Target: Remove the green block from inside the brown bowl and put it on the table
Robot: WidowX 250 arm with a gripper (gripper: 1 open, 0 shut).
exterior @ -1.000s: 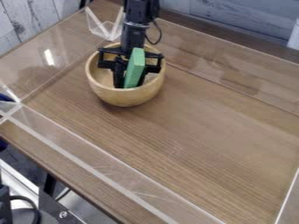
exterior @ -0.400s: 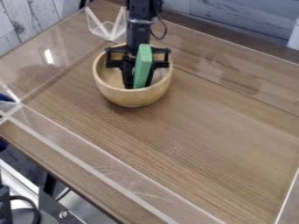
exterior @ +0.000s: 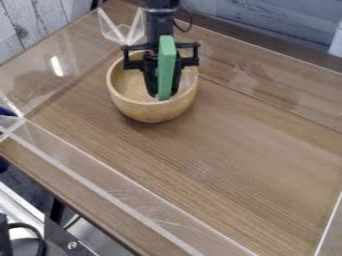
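Broadly, the tabletop (exterior: pixel 227 170) fills most of the view, a brown wood-grain surface running from the upper left to the lower right, and clear acrylic walls (exterior: pixel 80 180) stand along its edges. Pale planks show beyond the far left wall, and a dark strip runs along the far right side.

Toward the upper left of the tabletop sits the brown bowl (exterior: pixel 150 100), round and light tan, with thick walls and a smooth honey-coloured inside. It stands upright, near the far edge and well apart from the near wall.

Above the bowl a dark robot arm (exterior: pixel 160 12) comes down from the top of the view, pointing steeply downward. Its black claw (exterior: pixel 163 56) is pinching the green block (exterior: pixel 167 66), with a dark finger on either side of it.

The green block is a flat, long slab of plain bright green. It stands on end, almost upright, with its top edge above the bowl's rim. Its lower end hangs over the inside of the bowl; whether that end touches the bowl's bottom I cannot tell.
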